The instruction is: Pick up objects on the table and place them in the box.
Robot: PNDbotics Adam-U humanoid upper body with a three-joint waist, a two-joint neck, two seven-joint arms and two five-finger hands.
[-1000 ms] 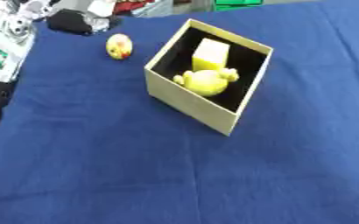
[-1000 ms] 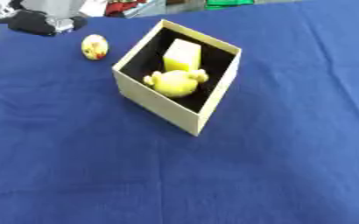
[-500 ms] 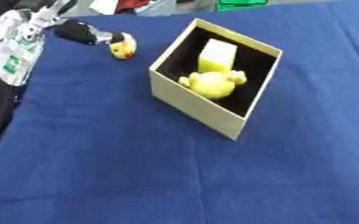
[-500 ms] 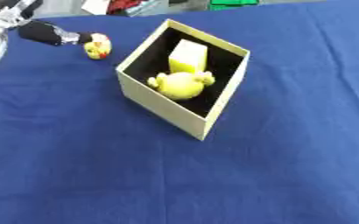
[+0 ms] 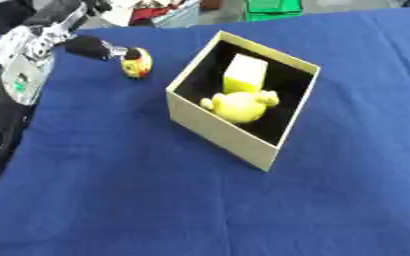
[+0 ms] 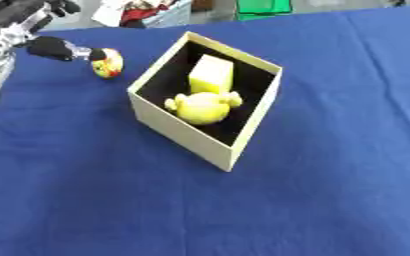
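- The left hand [image 5: 77, 42] reaches in from the upper left, just beside a small yellow ball [image 5: 137, 62] with red marks that lies on the blue bench [image 5: 156, 200].
- One dark finger points at the ball and looks to touch its left side; whether it truly touches, I cannot tell.
- Nothing is curled round the ball: the fingers [image 5: 93, 46] look extended, apart from any grip, though the rest of the hand is blurred.
- The ball sits near the box [image 5: 217, 135], off its far-left wall, with a strip of cloth between them.
- The box stands open, tilted askew to the view. Inside lie a pale yellow block [image 5: 245, 74] at the back and a round yellow toy [image 5: 240, 106] in front of it, the two close together.
- The right hand shows in neither view.
- My reading: two items are stowed, and the ball is the last one visible; the step in hand is the approach to grasp it.
- Next, the fingers need to close round the ball without nudging it away, since it may roll, then lift it over the near wall and let go above the free black floor.
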